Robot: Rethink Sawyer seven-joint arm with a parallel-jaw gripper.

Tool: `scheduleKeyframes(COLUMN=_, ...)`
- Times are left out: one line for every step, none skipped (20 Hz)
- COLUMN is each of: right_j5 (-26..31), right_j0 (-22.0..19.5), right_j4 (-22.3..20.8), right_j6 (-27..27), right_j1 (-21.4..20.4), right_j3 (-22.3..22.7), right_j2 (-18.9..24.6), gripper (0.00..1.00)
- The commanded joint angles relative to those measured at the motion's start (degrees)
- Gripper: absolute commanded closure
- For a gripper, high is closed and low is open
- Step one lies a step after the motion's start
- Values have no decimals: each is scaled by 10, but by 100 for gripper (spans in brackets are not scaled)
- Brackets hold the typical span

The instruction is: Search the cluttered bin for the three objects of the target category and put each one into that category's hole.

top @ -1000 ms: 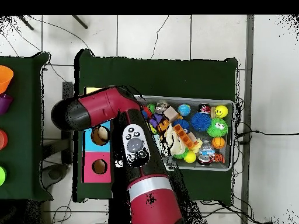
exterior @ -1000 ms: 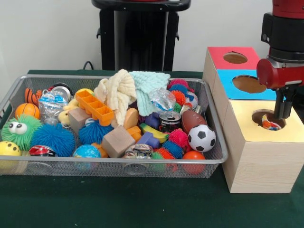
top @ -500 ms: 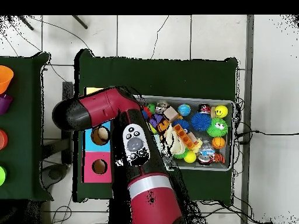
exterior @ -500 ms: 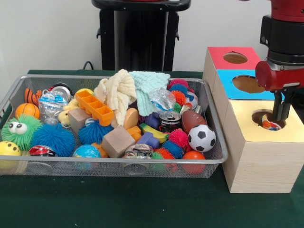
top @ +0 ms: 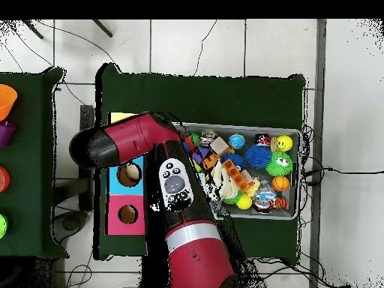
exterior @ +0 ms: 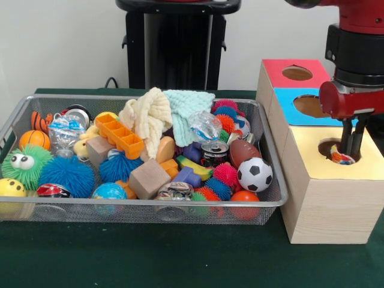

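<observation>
Gripper: your gripper [exterior: 348, 137] hangs over the round hole [exterior: 339, 150] in the yellow-topped box [exterior: 331, 180], fingertips just inside the opening; the fingers look close together with nothing between them.
Rag: one multicoloured rag [exterior: 341, 158] lies inside that hole, only its bright patches showing at the near rim.
Bin: the wire-mesh bin [exterior: 271, 198] sits just left of the boxes in the front view, packed with balls, blocks and a can; no further printed rag shows on its surface.
Cloths: the cream knitted cloth [exterior: 148, 117] and mint-green knitted cloth [exterior: 185, 107] are heaped at the bin's far middle, and could be hiding things.
Advice: lift straight up so the fingers clear the rim, then search under the cloths, leaving both behind.
Overhead: the arm [top: 176, 206] covers the yellow box.
</observation>
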Motion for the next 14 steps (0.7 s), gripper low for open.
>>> scheduleKeyframes(right_j5=41, right_j0=-22, right_j4=-37, right_j6=-73, right_j1=28, right_j3=4, right_j2=18, gripper=100)
scheduleKeyframes(right_j5=40, right_j0=-23, right_j4=-38, right_j6=-74, right_j1=27, right_j3=5, right_j2=18, gripper=100)
scheduleKeyframes(right_j5=38, right_j0=-25, right_j4=-38, right_j6=-75, right_j1=28, right_j3=6, right_j2=18, gripper=100)
scheduleKeyframes(right_j5=35, right_j0=-26, right_j4=-39, right_j6=-75, right_j1=29, right_j3=7, right_j2=18, gripper=100)
scheduleKeyframes(right_j5=31, right_j0=-28, right_j4=-40, right_j6=-75, right_j1=31, right_j3=7, right_j2=18, gripper=100)
scheduleKeyframes(right_j5=28, right_j0=-29, right_j4=-42, right_j6=-75, right_j1=33, right_j3=6, right_j2=18, gripper=100)
scheduleKeyframes(right_j5=25, right_j0=-30, right_j4=-43, right_j6=-74, right_j1=35, right_j3=6, right_j2=18, gripper=100)
scheduleKeyframes(right_j5=23, right_j0=-30, right_j4=-45, right_j6=-72, right_j1=38, right_j3=4, right_j2=17, gripper=100)
scheduleKeyframes(right_j5=21, right_j0=-30, right_j4=-48, right_j6=-71, right_j1=40, right_j3=1, right_j2=16, gripper=100)
scheduleKeyframes(right_j5=19, right_j0=-29, right_j4=-51, right_j6=-68, right_j1=43, right_j3=-2, right_j2=14, gripper=100)
scheduleKeyframes(right_j5=17, right_j0=-28, right_j4=-55, right_j6=-66, right_j1=45, right_j3=-4, right_j2=12, gripper=100)
scheduleKeyframes(right_j5=14, right_j0=-27, right_j4=-58, right_j6=-64, right_j1=48, right_j3=-6, right_j2=11, gripper=100)
scheduleKeyframes(right_j5=12, right_j0=-28, right_j4=-60, right_j6=-63, right_j1=50, right_j3=-7, right_j2=11, gripper=100)
scheduleKeyframes(right_j5=10, right_j0=-27, right_j4=-63, right_j6=-61, right_j1=51, right_j3=-8, right_j2=10, gripper=100)
